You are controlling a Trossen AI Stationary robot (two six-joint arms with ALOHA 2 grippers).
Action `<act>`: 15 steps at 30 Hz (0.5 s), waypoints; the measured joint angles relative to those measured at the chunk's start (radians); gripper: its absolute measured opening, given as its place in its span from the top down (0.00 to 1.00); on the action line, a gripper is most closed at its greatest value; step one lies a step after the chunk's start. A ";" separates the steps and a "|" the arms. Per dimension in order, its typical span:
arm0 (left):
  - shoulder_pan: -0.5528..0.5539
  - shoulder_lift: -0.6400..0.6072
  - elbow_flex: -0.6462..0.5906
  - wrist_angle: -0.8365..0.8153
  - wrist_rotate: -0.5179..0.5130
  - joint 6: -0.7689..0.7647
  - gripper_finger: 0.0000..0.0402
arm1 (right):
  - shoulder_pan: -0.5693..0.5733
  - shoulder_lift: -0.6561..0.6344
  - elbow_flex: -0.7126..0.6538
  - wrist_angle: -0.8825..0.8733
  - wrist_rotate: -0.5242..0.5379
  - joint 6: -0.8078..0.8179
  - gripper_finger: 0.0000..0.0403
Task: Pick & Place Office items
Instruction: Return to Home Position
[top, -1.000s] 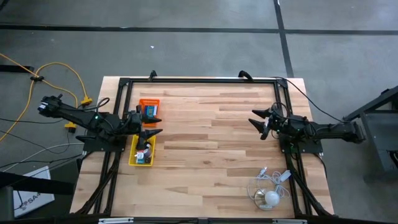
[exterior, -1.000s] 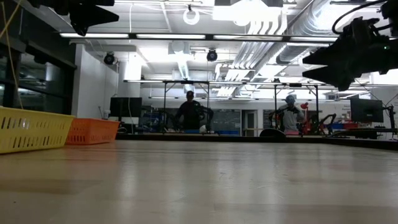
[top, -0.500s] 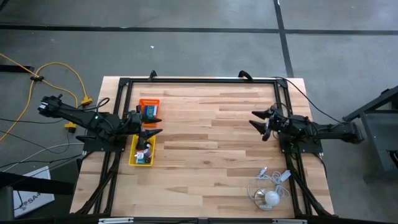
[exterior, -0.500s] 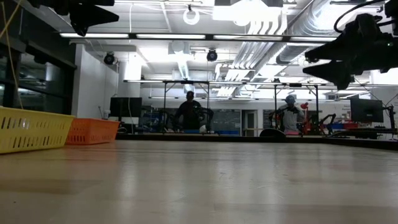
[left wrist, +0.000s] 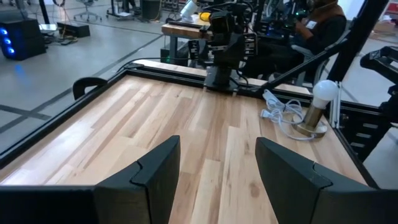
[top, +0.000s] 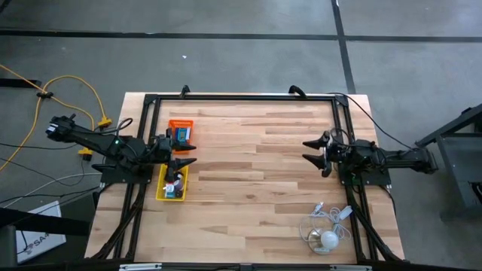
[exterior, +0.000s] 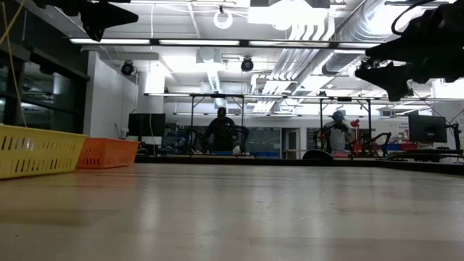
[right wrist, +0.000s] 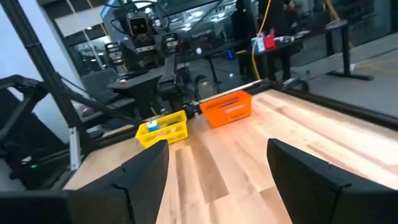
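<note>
You are at the tail end of this job, as far as I can judge. The items (top: pixel 174 184) lie bunched in the yellow basket (top: pixel 161 188) at the left edge of the table (top: pixel 256 173): white, pink and blue bits show there, too small to count. A few blue and teal pieces sit in the orange basket (top: pixel 181 123) just behind it. No loose piece shows on the wood in the high view, so nothing looks left to pick. The only other thing lying there is the lamp with its white bulb and cable at the near right corner, well apart from both baskets, and it does not look like part of the sorting. Your left gripper (top: pixel 187 152) hangs above the spot where the two baskets meet, fingers spread wide with only bare table between them. Your right gripper (top: pixel 306 150) hovers raised over the right side of the table, also spread and carrying nothing. With both claws empty and the goods boxed, what remains is most likely just parking the arms.
</note>
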 joint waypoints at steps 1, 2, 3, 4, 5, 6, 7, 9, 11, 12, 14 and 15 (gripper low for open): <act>0.000 0.000 0.000 0.000 0.000 0.000 0.49 | 0.003 0.000 0.000 -0.001 -0.004 0.007 0.36; 0.000 0.000 0.000 0.000 0.000 0.000 0.49 | 0.007 0.000 0.000 -0.002 -0.006 0.007 0.36; 0.000 0.000 0.000 0.001 0.000 0.000 0.49 | 0.010 0.000 0.000 -0.002 -0.009 0.002 0.36; 0.000 0.000 0.000 0.001 0.000 0.000 0.49 | 0.013 0.002 0.000 -0.003 -0.017 -0.008 0.36; 0.000 0.000 0.000 0.001 0.000 0.000 0.49 | 0.016 0.003 0.000 -0.004 -0.030 -0.010 0.36; 0.000 0.000 0.000 0.001 0.000 0.000 0.49 | 0.017 0.003 0.000 -0.006 -0.039 -0.010 0.36; 0.000 0.000 0.000 0.002 0.000 -0.002 0.49 | 0.017 0.003 0.000 -0.007 -0.046 -0.010 0.36; 0.000 0.000 0.000 0.002 -0.001 -0.011 0.49 | 0.016 0.003 0.000 -0.010 -0.061 -0.009 0.36; 0.000 0.000 0.000 0.002 0.000 -0.016 0.49 | 0.016 0.003 0.000 -0.010 -0.066 -0.010 0.36; 0.000 0.000 0.000 0.002 0.000 -0.016 0.49 | 0.016 0.003 0.000 -0.010 -0.066 -0.011 0.36; 0.000 0.000 0.000 0.002 -0.001 -0.016 0.49 | 0.016 0.003 -0.001 -0.010 -0.066 -0.009 0.36; 0.000 0.000 0.000 0.002 0.000 -0.017 0.49 | 0.016 0.003 -0.001 -0.010 -0.069 -0.009 0.36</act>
